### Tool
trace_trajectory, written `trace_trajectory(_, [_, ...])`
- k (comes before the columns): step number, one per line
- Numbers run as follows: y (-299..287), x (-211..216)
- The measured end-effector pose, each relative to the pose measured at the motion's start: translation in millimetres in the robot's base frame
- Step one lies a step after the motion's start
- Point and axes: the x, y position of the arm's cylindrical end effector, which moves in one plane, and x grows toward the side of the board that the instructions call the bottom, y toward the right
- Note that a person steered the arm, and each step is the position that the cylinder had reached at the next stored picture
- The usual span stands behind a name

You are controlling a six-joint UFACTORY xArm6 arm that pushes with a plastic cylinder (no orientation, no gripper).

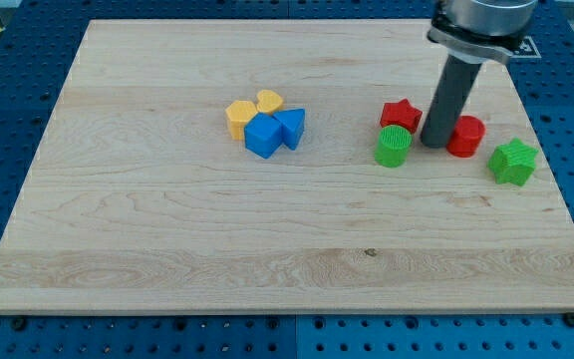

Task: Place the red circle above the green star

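Dark and straight, the rod comes down from the view's top right and ends at my tip (433,143), which rests on the desk (167,239) just at the left edge of the red circle (465,136). No jaws exist on this arm, so nothing opens or clamps; the rod can only shove. Whether my tip actually touches the red circle I cannot tell, since the rod hides that side of it.

Close on the other side of my tip stand the red star (400,115), toward the view's top left, and the green circle (393,146), to the view's left. The red circle is therefore hemmed between the rod and open board on its right. Further to the view's right and slightly lower lies the green star (513,162), near the red circle but apart from it.

The red circle looks like a small, rigid plastic puck: light, hard and low, likely to slide easily on the smooth wood and unlikely to tip or break. Being round, it will probably roll off the rod sideways unless the push runs through its centre. Contact should be low on its side wall, on the face opposite the wanted travel, here its left and lower flank.

Well away at the view's centre-left sits a cluster: a yellow hexagon (239,117), a yellow heart (269,101), a blue cube (263,136) and a blue triangle (291,127).
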Motion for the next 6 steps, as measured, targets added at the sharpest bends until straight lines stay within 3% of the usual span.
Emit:
trace_trajectory(4, [40, 0])
trace_trajectory(6, [18, 3])
